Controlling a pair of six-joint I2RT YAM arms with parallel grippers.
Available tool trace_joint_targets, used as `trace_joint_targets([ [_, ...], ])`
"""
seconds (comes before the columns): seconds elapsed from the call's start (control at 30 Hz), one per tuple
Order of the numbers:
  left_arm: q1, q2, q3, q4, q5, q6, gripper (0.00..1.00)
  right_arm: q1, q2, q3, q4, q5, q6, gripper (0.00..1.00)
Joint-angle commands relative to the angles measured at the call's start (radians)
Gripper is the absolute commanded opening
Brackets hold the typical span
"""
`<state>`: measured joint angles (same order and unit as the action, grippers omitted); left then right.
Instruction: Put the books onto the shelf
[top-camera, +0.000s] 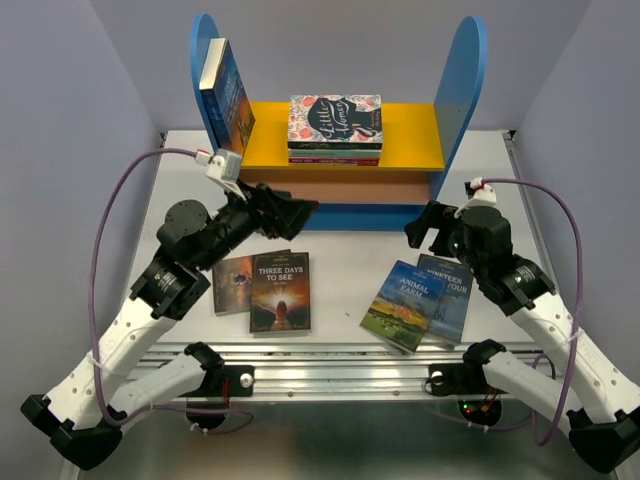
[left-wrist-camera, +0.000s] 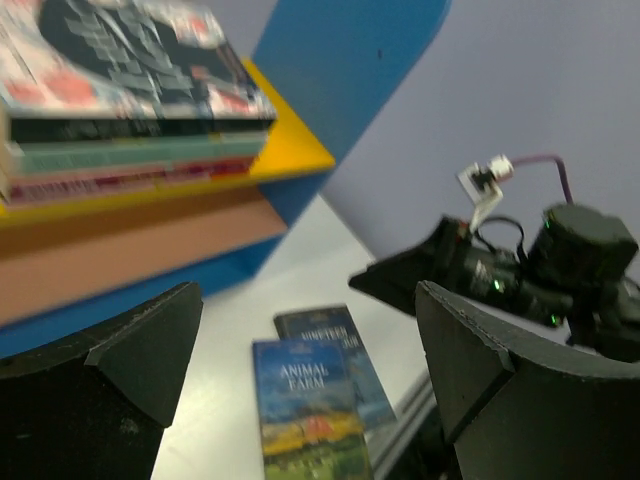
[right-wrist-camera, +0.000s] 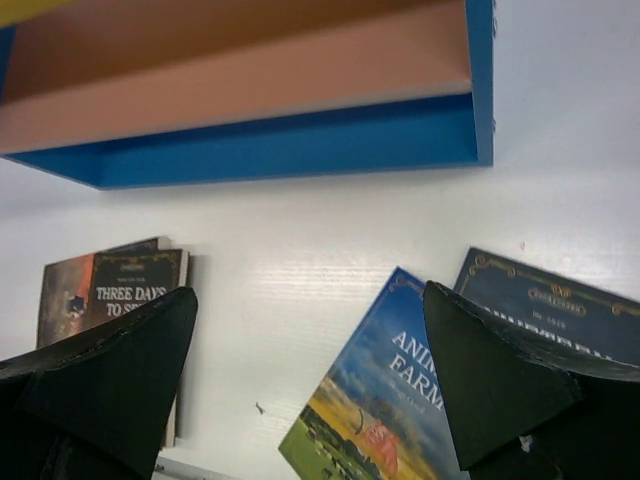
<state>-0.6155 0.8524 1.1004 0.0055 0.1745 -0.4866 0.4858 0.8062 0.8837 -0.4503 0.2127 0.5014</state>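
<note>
The left pincer (top-camera: 300, 210) and the right pincer (top-camera: 420, 228) both stand wide and empty above the table (top-camera: 345, 255). Four thin books (top-camera: 452, 295) lie flat there in two overlapping pairs, with Three Days to See (top-camera: 281, 291) and Animal Farm (top-camera: 403, 304) uppermost. A fifth book (top-camera: 228, 100) leans upright on the shelf (top-camera: 410, 135). They look light, bendy and slick, so they are probably best pinched across a raised overlapping edge.

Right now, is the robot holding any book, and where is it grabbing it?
Nothing is held. The left gripper and right gripper are both open and empty; Three Days to See and Animal Farm lie flat, untouched.
</note>
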Motion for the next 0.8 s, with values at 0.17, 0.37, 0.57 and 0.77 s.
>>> trace_joint_targets([
  [0.17,-0.079,-0.110,-0.270,-0.131,0.010,-0.171,0.99,0.002,0.080,0.017,-0.298,0.074,0.167,1.00],
  [0.37,-0.194,0.058,-0.320,-0.099,0.040,-0.169,0.99,0.002,0.038,-0.092,-0.312,0.103,0.282,1.00],
  [0.57,-0.219,0.293,-0.343,0.103,0.154,-0.126,0.99,0.002,0.054,-0.149,-0.320,0.060,0.350,1.00],
  [0.77,-0.219,0.620,-0.215,0.205,0.341,-0.050,0.99,0.002,0.022,-0.238,-0.262,0.068,0.422,1.00],
])
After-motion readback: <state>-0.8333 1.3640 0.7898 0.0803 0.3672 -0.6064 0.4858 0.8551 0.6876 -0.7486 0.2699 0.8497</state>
